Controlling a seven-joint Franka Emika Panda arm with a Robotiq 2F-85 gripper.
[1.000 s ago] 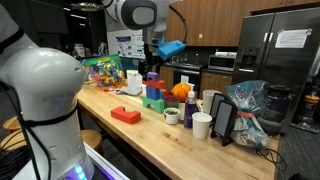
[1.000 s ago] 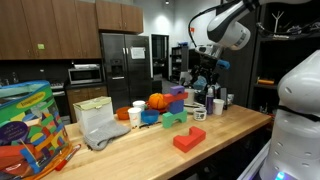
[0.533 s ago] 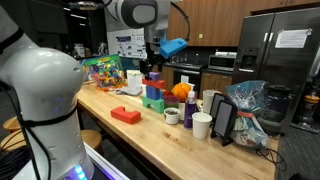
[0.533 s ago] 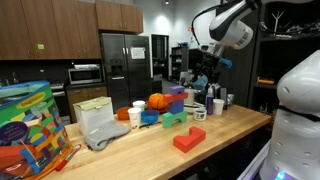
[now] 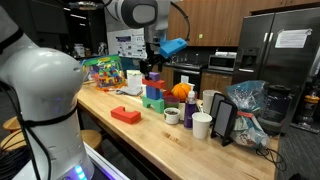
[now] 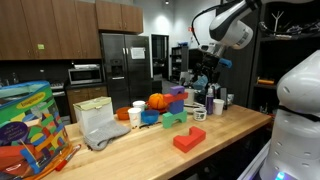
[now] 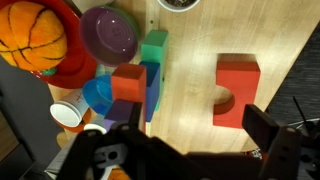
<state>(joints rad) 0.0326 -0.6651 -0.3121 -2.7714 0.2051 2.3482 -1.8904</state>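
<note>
My gripper (image 5: 152,62) hangs high above the wooden table (image 5: 150,140), over a pile of coloured blocks (image 5: 153,92); it also shows in an exterior view (image 6: 203,72). In the wrist view the jaws (image 7: 180,150) are open and empty. Below them lie a red block with an arched notch (image 7: 237,90) and a cluster of green, blue, red and purple blocks (image 7: 145,80). An orange toy pumpkin, a purple bowl (image 7: 108,32) and a blue cup (image 7: 98,95) sit beside the cluster. The red block also shows in both exterior views (image 5: 126,115) (image 6: 188,140).
A colourful toy box (image 6: 28,125) stands at one end of the table. A plastic bag (image 6: 100,125), a mug (image 5: 172,116), a white cup (image 5: 201,125) and a black stand (image 5: 223,122) crowd the other part. A fridge (image 5: 285,60) stands behind.
</note>
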